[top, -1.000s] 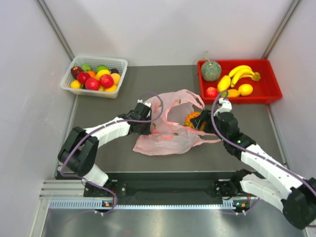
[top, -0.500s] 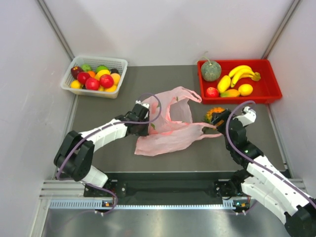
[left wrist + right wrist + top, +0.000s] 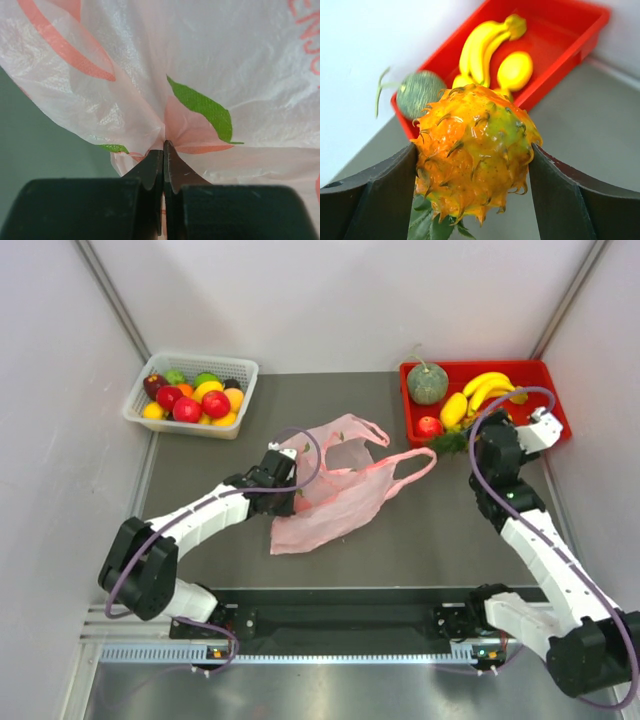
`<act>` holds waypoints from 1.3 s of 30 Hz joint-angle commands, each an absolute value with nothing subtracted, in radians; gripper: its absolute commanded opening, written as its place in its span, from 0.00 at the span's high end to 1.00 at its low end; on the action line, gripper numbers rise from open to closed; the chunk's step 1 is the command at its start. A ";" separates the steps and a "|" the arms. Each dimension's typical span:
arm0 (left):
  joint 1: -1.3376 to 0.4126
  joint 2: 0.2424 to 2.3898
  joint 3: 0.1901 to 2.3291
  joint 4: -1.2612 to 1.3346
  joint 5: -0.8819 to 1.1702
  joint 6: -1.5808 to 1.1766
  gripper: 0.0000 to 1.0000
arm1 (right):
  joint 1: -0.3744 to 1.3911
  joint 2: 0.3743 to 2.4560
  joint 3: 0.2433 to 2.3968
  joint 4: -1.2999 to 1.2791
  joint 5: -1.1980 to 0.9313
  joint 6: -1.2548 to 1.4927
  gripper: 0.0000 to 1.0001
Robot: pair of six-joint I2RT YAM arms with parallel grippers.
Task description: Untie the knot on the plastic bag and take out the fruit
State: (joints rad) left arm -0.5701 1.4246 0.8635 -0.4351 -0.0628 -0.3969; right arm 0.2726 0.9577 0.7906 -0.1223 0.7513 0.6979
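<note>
The pink plastic bag [image 3: 335, 498] lies slack on the table, its two handles apart as loops; no knot is in view. My left gripper [image 3: 288, 486] is shut on a pinch of the bag's film [image 3: 190, 125] at its left side. My right gripper [image 3: 475, 160] grips a spiky orange-green fruit [image 3: 475, 150] with green leaves, held above the table just in front of the red tray [image 3: 548, 432]. In the top view only its leaves [image 3: 450, 443] show beside the right gripper [image 3: 468, 438]. A grey-green melon [image 3: 427, 385] and bananas [image 3: 488, 387] lie in the tray.
The tray also holds a lemon [image 3: 497, 421], yellow mangoes and a small red apple [image 3: 429, 426]. A white basket [image 3: 200, 358] heaped with small round fruits stands at the back left. Grey walls close in both sides and the back.
My right gripper has carried the spiky fruit out of the bag, to the right and back toward the red tray. The bag has gone flat; the left gripper keeps its hold.
</note>
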 commanded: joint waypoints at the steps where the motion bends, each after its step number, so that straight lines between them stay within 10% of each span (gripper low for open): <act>1: -0.560 1.379 0.867 -0.460 -0.089 -0.394 1.00 | 0.190 0.989 0.888 -0.094 0.769 0.637 1.00; 18: -0.551 1.304 0.879 -0.436 -0.005 -0.405 1.00 | -0.313 1.691 1.449 -0.069 0.178 0.774 1.00; 31: -0.549 1.365 0.865 -0.377 0.061 -0.408 1.00 | -0.350 1.848 1.473 0.060 0.297 0.815 0.95; 38: -0.549 1.404 0.888 -0.365 0.084 -0.407 1.00 | -0.347 1.879 1.525 0.031 0.330 0.795 0.01; 39: -0.549 1.407 0.890 -0.367 0.086 -0.405 1.00 | -0.345 1.881 1.535 0.020 0.337 0.789 0.00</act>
